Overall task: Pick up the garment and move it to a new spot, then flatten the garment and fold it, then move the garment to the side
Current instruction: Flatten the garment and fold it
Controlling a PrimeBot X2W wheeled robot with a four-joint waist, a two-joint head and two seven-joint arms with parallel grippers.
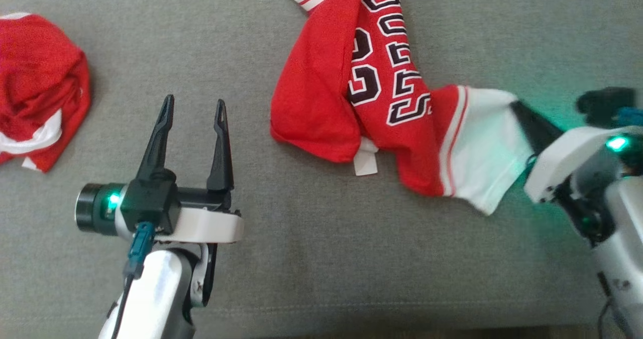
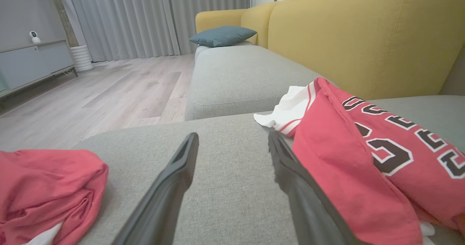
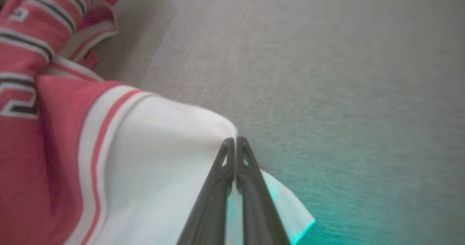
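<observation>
The garment [image 1: 321, 88] is a red jersey with black-and-white lettering and white sleeves, lying crumpled on the grey sofa cushion [image 1: 321, 238]. My right gripper [image 1: 517, 105] is shut on the edge of its white sleeve [image 1: 482, 148] at the right. In the right wrist view the closed fingertips [image 3: 235, 141] pinch the white cloth [image 3: 156, 165], with the red body [image 3: 54, 147] to the left. My left gripper [image 1: 193, 103] stands open over bare cushion, left of the jersey and apart from it. The left wrist view shows its gripper [image 2: 232, 139] open, with the jersey [image 2: 363, 158] just right of it.
A second red and white garment [image 1: 35, 88] lies bunched at the far left, also seen in the left wrist view [image 2: 43, 187]. A yellow sofa back [image 2: 363, 31] rises behind the cushion, with a blue pillow [image 2: 221, 35] further along. Wooden floor [image 2: 109, 89] lies beyond the seat's edge.
</observation>
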